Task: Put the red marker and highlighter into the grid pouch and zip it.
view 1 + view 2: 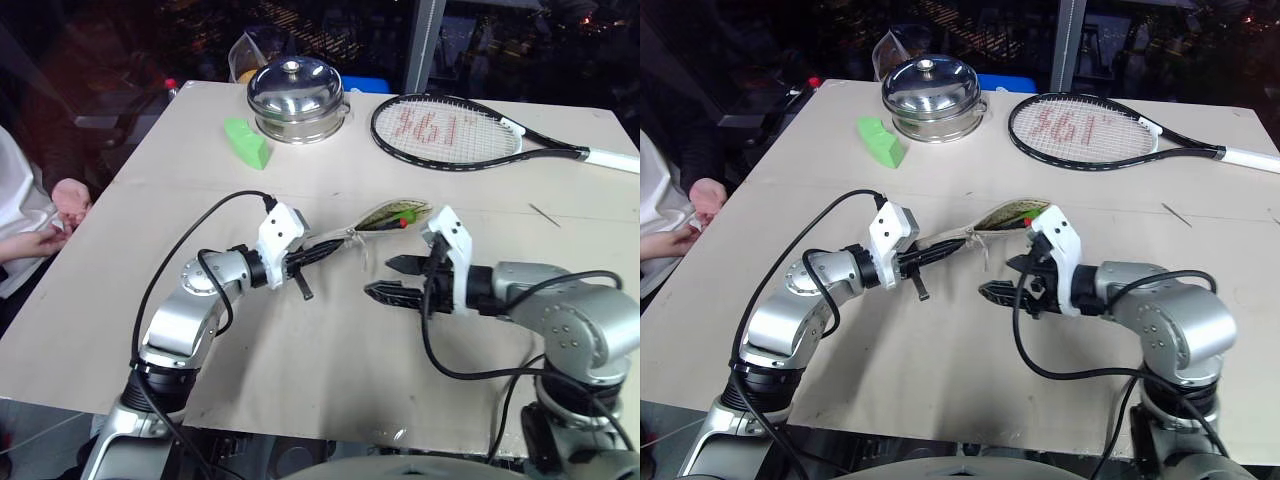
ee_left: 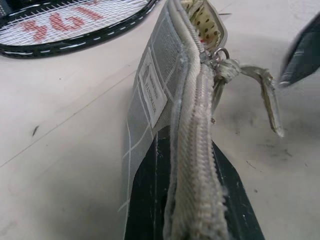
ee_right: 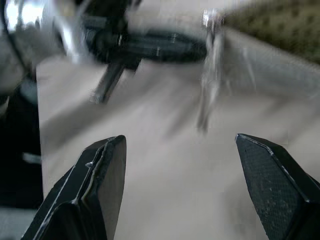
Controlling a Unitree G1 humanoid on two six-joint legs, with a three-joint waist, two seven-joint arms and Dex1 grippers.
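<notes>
- Holding the grid pouch by its closed end, our left gripper is clamped tight on it above the table.
- We see its far end gaping, with a red tip inside, likely the red marker.
- Our right gripper has its jaws spread, empty, just beside the dangling zipper pull.

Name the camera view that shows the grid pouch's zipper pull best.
The left wrist view: the zipper pull hangs close up off the grid pouch, beside the closed stretch of teeth. The right wrist view shows it blurred and dangling; in the head views it is a thin strap between the grippers.
</notes>
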